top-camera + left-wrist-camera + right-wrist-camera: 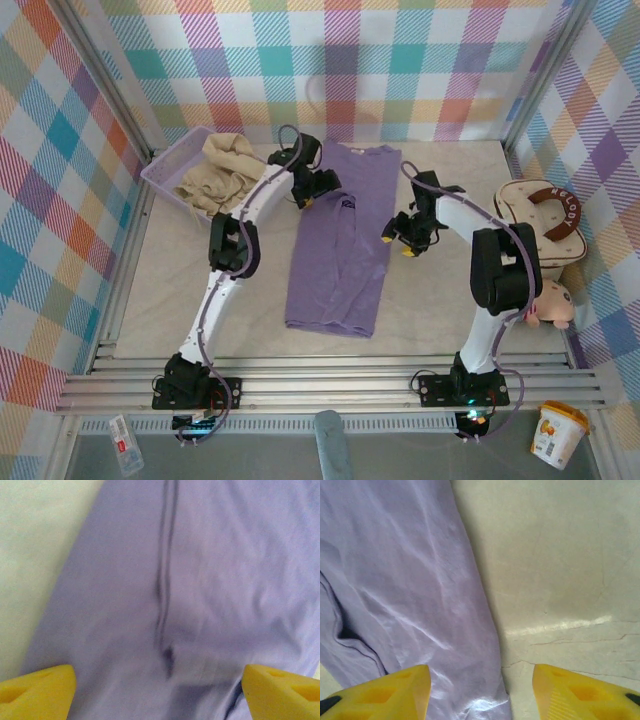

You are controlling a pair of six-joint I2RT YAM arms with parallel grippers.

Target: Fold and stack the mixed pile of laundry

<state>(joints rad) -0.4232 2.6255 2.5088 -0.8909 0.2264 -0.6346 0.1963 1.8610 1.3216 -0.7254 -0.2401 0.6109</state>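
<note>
Two garments. Purple T-shirt (335, 250) lies flat mid-table (440, 310), folded lengthwise into a long strip running near to far. Beige shirt (220, 170) is crumpled in the lavender basket (160, 172), far left. Left gripper (320, 195) is over the tee's far-left part, yellow fingertips (37, 690) wide apart, only cloth and a seam crease below, nothing clamped. Right gripper (398, 245) is at the tee's right edge, fingertips (570, 690) apart, straddling cloth edge and bare table, nothing held. Cream bag (540, 215) sits far right.
</note>
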